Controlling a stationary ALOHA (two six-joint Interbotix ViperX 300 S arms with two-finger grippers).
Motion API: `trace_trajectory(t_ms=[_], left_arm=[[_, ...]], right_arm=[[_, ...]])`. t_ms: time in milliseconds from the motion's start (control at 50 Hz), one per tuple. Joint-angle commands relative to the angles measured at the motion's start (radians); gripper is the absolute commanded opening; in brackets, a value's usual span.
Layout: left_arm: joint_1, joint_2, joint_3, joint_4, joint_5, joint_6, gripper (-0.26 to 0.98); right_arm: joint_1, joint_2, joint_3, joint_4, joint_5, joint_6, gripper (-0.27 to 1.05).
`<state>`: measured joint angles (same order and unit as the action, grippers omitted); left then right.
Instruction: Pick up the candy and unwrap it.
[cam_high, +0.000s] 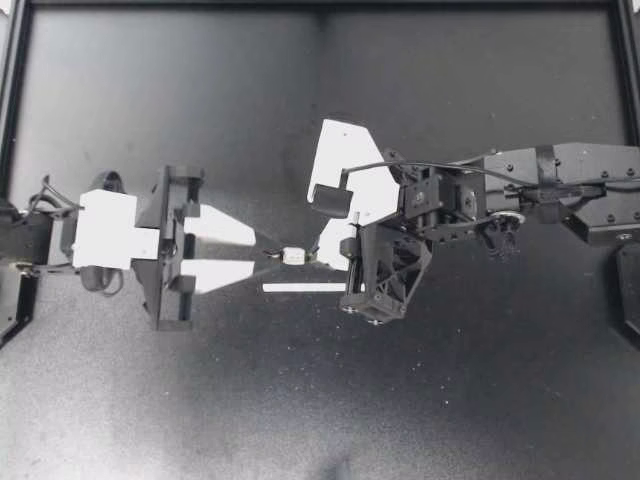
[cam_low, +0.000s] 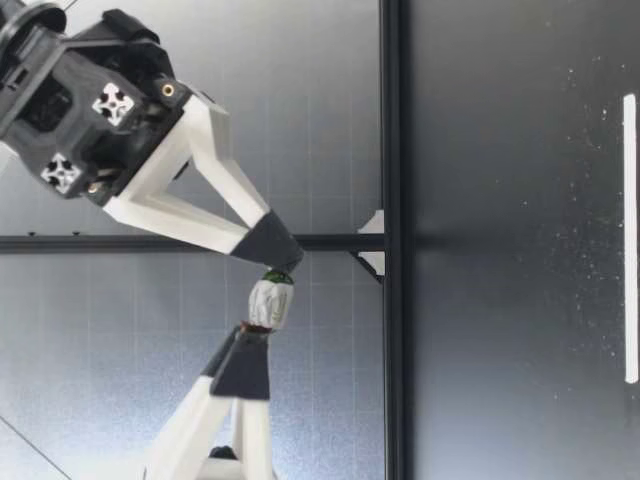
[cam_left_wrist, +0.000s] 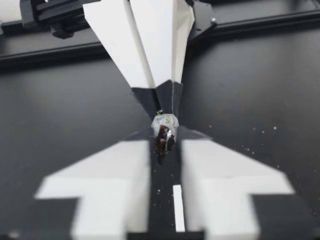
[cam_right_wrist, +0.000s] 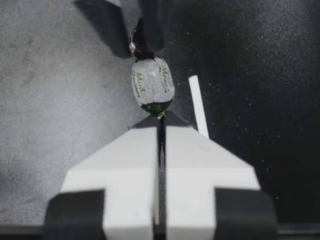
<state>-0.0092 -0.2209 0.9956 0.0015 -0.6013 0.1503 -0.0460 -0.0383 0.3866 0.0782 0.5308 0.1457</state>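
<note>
Item 1. Bench (cam_high: 150, 120): dark, matte surface, speckled with pale flecks, bordered by a black frame rail.

Item 2. Left gripper (cam_high: 262, 255): enters from my left side and lies level, pointing toward the middle of the bench. Its white fingers (cam_high: 222, 228) taper to dark tips. The tips are closing on the dark twisted end of the wrapper, as seen in the left wrist view (cam_left_wrist: 162, 137). It is the lower of the two in the low view (cam_low: 250, 335).

Item 3. Right gripper (cam_high: 318, 252): enters from my right side, rolled onto its side, meeting the left one tip to tip. Its fingers are pressed nearly together, pinching the green twisted end (cam_right_wrist: 161, 120). It is the higher one in the low view (cam_low: 285, 262).

Item 4. White strip (cam_high: 303, 287): thin, flat, lying on the bench just beside the grippers' meeting point.

Item 5. Candy (cam_high: 293, 256): small, oval, in a white printed wrapper. It is held in the air between the two grippers, well clear of the bench in the low view (cam_low: 270, 303), and gripped only at the green twisted end.
</note>
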Motion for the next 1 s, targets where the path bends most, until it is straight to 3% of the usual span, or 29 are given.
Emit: trace_trajectory(t_ms=[0, 100, 280, 540, 720, 980], left_arm=[[0.002, -0.006, -0.018, -0.002, -0.006, 0.0, -0.09], [0.003, -0.012, -0.011, -0.002, -0.003, -0.011, -0.16], [0.002, -0.035, 0.003, -0.009, 0.005, -0.012, -0.16], [0.002, -0.101, 0.057, -0.055, 0.005, -0.015, -0.16], [0.002, -0.092, 0.044, -0.058, 0.003, -0.018, -0.16], [0.002, -0.057, 0.003, -0.061, -0.008, -0.02, -0.16]], right_arm=[[0.006, -0.026, -0.023, 0.002, -0.011, 0.002, -0.18], [0.006, -0.032, -0.017, 0.002, -0.014, 0.002, -0.18], [0.006, -0.049, 0.006, 0.002, -0.041, -0.003, -0.18], [0.006, -0.137, 0.13, 0.006, -0.16, 0.012, -0.18], [0.008, -0.176, 0.193, 0.006, -0.259, 0.037, -0.18], [0.006, -0.155, 0.195, 0.003, -0.347, 0.026, -0.18]])
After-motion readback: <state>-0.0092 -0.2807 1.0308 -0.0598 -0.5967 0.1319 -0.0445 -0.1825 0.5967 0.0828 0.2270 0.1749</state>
